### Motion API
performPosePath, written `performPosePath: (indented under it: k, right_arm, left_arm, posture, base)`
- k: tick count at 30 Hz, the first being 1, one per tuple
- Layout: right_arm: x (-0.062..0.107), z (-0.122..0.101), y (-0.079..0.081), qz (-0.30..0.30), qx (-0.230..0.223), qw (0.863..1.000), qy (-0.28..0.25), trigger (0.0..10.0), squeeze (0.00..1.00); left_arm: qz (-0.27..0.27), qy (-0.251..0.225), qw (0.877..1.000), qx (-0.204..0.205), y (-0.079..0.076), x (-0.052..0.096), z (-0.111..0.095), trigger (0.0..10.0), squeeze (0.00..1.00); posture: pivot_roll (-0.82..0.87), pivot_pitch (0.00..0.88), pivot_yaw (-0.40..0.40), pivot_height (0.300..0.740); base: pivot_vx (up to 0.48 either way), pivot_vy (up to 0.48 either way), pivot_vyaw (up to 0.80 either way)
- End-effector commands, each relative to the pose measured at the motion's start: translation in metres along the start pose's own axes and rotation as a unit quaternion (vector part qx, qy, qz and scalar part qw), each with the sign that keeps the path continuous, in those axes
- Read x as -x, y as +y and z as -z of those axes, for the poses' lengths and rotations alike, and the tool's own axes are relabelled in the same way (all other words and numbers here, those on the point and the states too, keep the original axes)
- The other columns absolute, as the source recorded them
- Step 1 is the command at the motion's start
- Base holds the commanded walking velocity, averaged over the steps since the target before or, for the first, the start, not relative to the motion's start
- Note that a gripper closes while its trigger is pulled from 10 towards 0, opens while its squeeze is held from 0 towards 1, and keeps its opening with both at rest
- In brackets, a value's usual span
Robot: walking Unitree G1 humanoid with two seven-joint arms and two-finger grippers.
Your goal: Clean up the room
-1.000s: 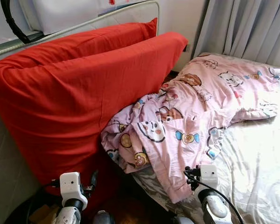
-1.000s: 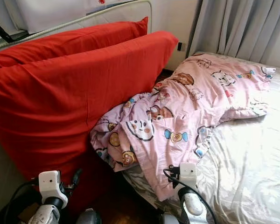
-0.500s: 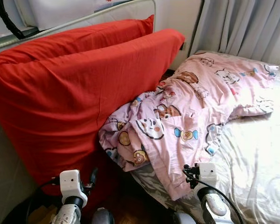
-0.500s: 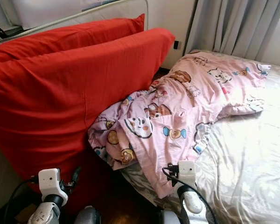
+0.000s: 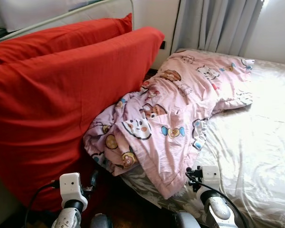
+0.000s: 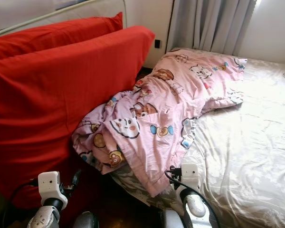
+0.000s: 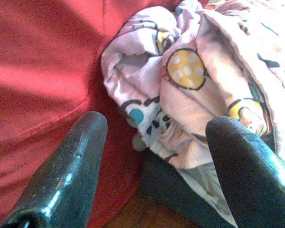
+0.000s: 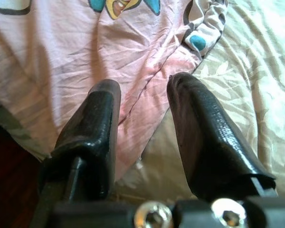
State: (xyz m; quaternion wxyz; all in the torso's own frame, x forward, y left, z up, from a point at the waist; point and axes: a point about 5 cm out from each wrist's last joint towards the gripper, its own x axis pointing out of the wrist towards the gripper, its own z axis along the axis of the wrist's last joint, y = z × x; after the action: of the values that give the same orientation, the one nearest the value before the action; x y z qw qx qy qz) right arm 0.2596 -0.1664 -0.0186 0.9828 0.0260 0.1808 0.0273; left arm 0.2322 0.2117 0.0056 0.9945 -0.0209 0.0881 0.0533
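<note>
Nearest, the right hand [image 8: 142,137] hovers with fingers apart over the hanging corner of the pink cartoon-print blanket [image 5: 180,118]; the left hand [image 7: 152,156], also spread, faces the bunched end beside the red cushion [image 5: 61,90]. The blanket lies crumpled along the bed's [image 5: 256,142] edge, running back toward the grey curtains [image 5: 213,23]. It should prove light, limp and prone to slipping through a shallow pinch (thin cloth, many folds), so the doubled hem at the near corner looks the surest place to take hold.
</note>
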Motion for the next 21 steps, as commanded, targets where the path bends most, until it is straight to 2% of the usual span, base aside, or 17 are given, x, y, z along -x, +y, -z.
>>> performPosePath:
  k: [1, 6, 9, 13, 21]
  right_arm:
    - [-0.0006, -0.001, 0.0021, -0.004, -0.002, 1.0, -0.003, 10.0, 0.0]
    - [-0.0005, 0.0025, 0.0035, -0.006, 0.006, 1.0, 0.013, 10.0, 0.0]
    - [0.0007, 0.0049, 0.004, -0.007, 0.005, 1.0, 0.016, 10.0, 0.0]
    - [0.0026, 0.0054, 0.0033, -0.003, 0.003, 1.0, 0.007, 10.0, 0.0]
    - [0.0027, 0.0055, 0.0023, 0.002, 0.002, 1.0, 0.008, 10.0, 0.0]
  left_arm:
    - [0.003, 0.004, 1.0, -0.007, 0.0008, 0.0012, 0.0011, 10.0, 0.0]
    - [0.003, 0.005, 1.0, -0.008, 0.001, 0.0017, 0.0015, 10.0, 0.0]
    - [0.003, 0.005, 1.0, -0.009, 0.0015, 0.0023, 0.0016, 10.0, 0.0]
    - [0.003, 0.004, 1.0, -0.01, 0.0016, 0.0033, 0.0014, 10.0, 0.0]
    - [0.008, 0.001, 1.0, -0.011, 0.0018, 0.0043, 0.0004, 10.0, 0.0]
  posture:
    - [-0.02, 0.026, -0.01, 0.616]
    - [-0.02, 0.03, -0.01, 0.616]
    - [-0.02, 0.033, -0.009, 0.596]
    - [-0.02, 0.037, -0.007, 0.592]
    - [-0.01, 0.05, 0.001, 0.592]
  base:
    - [0.33, 0.0, 0.0]
    - [0.333, 0.0, 0.0]
    - [0.337, 0.0, 0.0]
    - [0.335, 0.0, 0.0]
    - [0.0, 0.0, 0.0]
